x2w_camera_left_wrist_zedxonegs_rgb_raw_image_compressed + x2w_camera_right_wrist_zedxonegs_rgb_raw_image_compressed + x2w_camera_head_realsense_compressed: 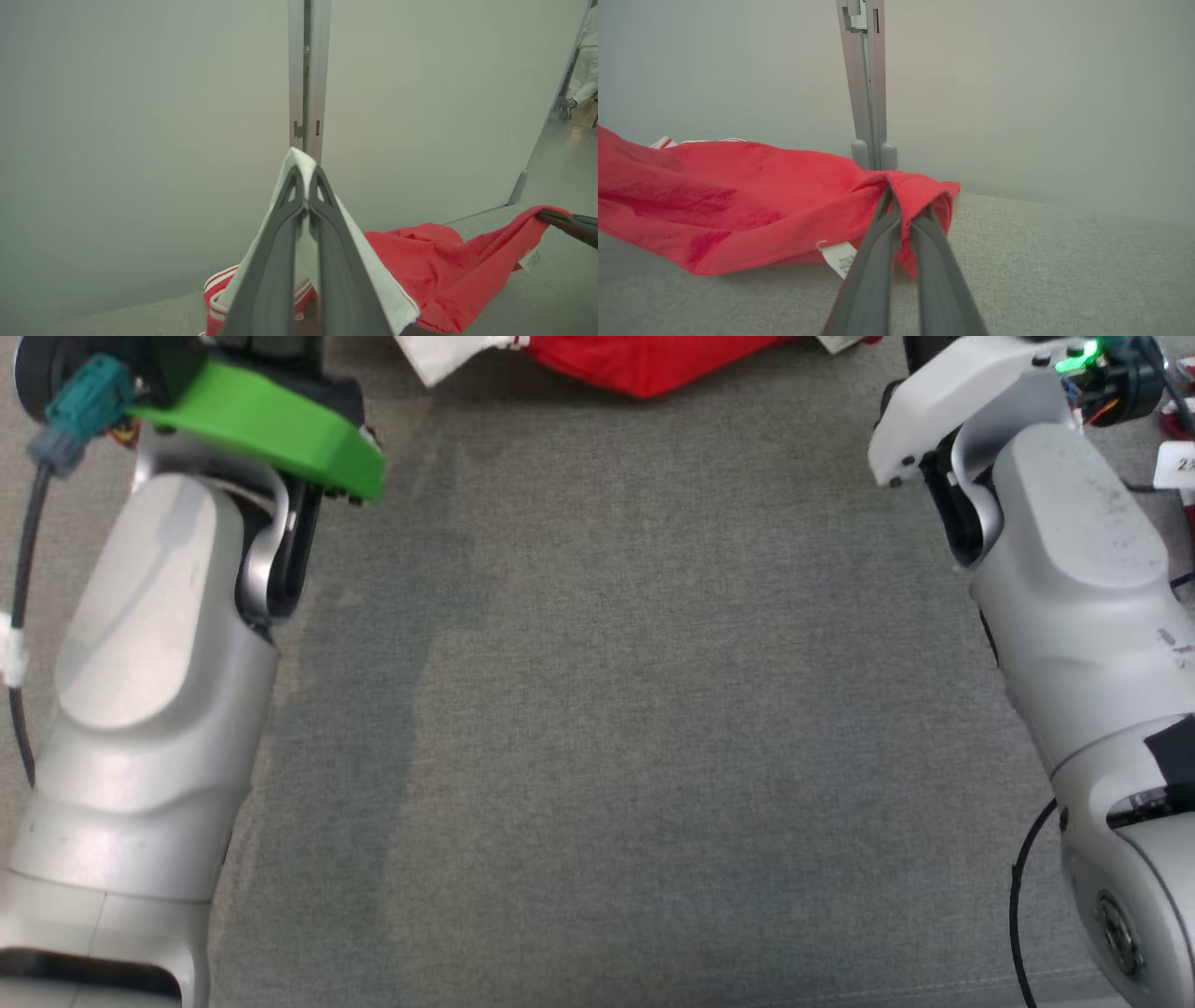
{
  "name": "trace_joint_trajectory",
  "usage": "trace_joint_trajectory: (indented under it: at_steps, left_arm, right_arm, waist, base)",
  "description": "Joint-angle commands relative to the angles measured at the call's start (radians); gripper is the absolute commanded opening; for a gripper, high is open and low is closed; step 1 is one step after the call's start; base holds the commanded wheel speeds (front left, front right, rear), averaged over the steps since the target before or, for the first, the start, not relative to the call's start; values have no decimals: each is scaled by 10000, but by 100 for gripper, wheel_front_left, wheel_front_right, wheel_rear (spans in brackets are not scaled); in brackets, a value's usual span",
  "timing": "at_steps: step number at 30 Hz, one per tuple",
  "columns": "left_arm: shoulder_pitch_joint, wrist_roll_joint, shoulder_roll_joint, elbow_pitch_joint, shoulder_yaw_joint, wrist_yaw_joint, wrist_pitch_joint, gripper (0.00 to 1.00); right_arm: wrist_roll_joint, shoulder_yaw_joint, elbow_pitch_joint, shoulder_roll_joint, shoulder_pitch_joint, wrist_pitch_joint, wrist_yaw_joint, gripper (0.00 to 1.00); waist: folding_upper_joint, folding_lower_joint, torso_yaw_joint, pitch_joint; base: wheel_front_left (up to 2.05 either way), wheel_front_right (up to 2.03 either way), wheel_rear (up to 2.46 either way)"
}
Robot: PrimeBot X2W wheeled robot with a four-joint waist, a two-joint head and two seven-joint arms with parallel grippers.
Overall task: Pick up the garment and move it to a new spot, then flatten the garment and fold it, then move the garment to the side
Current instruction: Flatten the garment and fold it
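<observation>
Garment [738, 196], red with white panel: slung between left gripper [307, 201], fingers clamped on white corner, and right gripper [906, 215], fingers clamped on red hem, middle sagging onto grey surface [597, 709]; pick-up apparently underway, flattening, folding and setting aside judged outstanding.

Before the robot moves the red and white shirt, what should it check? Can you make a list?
1. Grip of the left jaws on the white part of the red-and-white cloth garment: ok, shut on it.
2. Grip of the right jaws on its red edge: ok, shut on it.
3. Garment lifted off the grey fabric surface: not ok, its middle sags onto it.
4. Garment flat: not ok, bunched and wrinkled.
5. Room on the grey surface between the arms for laying it down: ok.
6. Striped end free of tangles: cannot tell.
</observation>
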Motion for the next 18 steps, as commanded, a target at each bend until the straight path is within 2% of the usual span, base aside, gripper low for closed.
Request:
trace_joint_trajectory:
  at_steps: [1, 6, 18]
  left_arm:
    - [640, -132, 155, -245, 44, -39, -125, 0]
    - [2601, -577, 406, -1140, 533, 78, -303, 0]
    - [7559, -345, 545, -4374, 1227, 928, -362, 0]
  right_arm:
    - [204, 149, 15, -20, 343, -121, -6, 0]
    - [983, 575, -450, -140, 1421, -214, -6, 0]
    - [2792, 976, -3729, -1227, 5672, -209, -6, 0]
  waist:
    - [0, -1, -54, -89]
    - [0, -1, -171, -556]
    - [0, -1, -94, -2339]
  base:
    - [0, 0, 0]
    - [0, 0, 0]
    - [0, 0, 0]
